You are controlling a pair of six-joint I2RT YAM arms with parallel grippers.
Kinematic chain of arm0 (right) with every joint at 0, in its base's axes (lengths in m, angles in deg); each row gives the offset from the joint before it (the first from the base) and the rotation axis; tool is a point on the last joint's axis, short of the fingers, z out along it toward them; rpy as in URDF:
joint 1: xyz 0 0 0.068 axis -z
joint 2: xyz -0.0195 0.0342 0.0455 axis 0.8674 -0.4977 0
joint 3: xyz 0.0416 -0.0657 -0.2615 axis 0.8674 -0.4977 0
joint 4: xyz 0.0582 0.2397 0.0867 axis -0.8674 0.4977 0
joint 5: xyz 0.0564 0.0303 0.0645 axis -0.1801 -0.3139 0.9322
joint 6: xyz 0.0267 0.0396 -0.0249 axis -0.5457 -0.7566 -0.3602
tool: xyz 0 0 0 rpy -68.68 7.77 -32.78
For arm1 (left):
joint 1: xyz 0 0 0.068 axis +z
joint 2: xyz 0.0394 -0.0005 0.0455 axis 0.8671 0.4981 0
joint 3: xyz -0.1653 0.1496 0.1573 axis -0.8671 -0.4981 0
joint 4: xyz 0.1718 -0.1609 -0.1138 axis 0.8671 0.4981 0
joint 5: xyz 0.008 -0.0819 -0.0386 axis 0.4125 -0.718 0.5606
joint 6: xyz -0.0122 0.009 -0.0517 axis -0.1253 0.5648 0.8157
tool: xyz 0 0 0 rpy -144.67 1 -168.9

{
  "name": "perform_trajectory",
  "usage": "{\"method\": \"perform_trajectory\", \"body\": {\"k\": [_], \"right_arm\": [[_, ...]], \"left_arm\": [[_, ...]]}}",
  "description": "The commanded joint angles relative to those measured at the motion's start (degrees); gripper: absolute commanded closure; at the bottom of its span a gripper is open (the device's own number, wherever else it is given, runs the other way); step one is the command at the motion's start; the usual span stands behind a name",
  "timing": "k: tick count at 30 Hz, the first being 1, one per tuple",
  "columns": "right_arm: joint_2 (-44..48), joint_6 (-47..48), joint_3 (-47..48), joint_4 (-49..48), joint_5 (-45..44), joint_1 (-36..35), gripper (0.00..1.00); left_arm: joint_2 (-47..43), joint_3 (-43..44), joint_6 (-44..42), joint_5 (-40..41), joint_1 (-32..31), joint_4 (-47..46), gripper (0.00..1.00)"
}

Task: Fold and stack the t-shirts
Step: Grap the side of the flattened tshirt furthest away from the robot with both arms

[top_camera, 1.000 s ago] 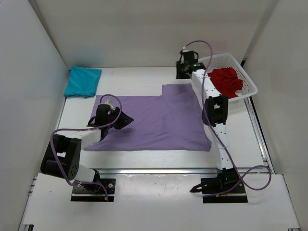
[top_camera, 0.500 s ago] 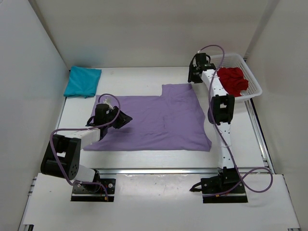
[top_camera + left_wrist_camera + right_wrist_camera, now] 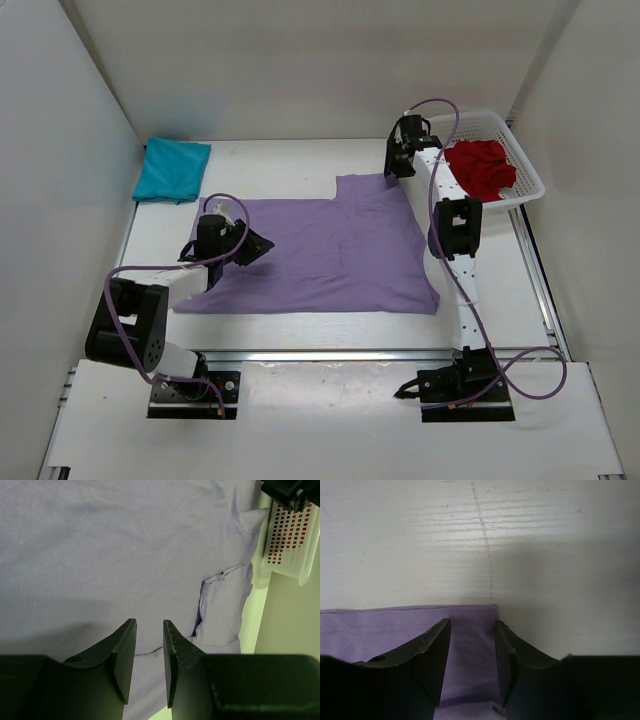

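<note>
The lavender t-shirt [image 3: 320,250] lies spread flat mid-table and fills the left wrist view [image 3: 125,545]. My left gripper [image 3: 262,246] hovers over its left part; the jaws [image 3: 149,625] stand open with only cloth beneath them. My right gripper [image 3: 394,170] is at the shirt's far right corner, open, its fingers [image 3: 472,625] straddling that corner [image 3: 470,615] as it lies on the table. The teal t-shirt [image 3: 172,168] sits folded at the back left. The dark red t-shirt [image 3: 480,168] is bunched inside the basket.
A white mesh basket [image 3: 527,180] stands at the back right, just right of my right arm, and shows in the left wrist view [image 3: 292,535]. White walls close in the table on the left, back and right. Bare white tabletop [image 3: 480,540] lies beyond the shirt's corner.
My right gripper has shifted right and toward the near side, ending low at the lavender shirt's far right corner. The basket sits slightly further right than before. The left arm has stayed put.
</note>
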Motion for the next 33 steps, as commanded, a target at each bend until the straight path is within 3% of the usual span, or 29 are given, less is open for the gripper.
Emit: {"method": "perform_trajectory", "body": {"k": [1,6,13,24,33], "right_arm": [[-0.4,-0.6,1.3,-2.0,0.6,0.2,0.61],[-0.4,-1.0,0.9,-2.6,2.2,1.3,0.76],[-0.8,-1.4,4.0,-2.5,3.3,0.7,1.00],[7.6,3.3,3.3,3.0,4.0,-2.0,1.00],[11.5,5.0,0.0,4.0,5.7,-4.2,1.00]], "left_arm": [[-0.1,2.7,-0.1,0.8,0.4,-1.2,0.62],[0.6,4.5,-1.2,3.3,0.8,0.4,0.62],[3.9,7.8,-1.7,4.6,6.9,2.3,0.63],[20.9,32.0,-10.6,12.4,19.4,13.7,0.60],[34.2,49.8,-17.8,18.3,19.8,26.3,0.55]]}}
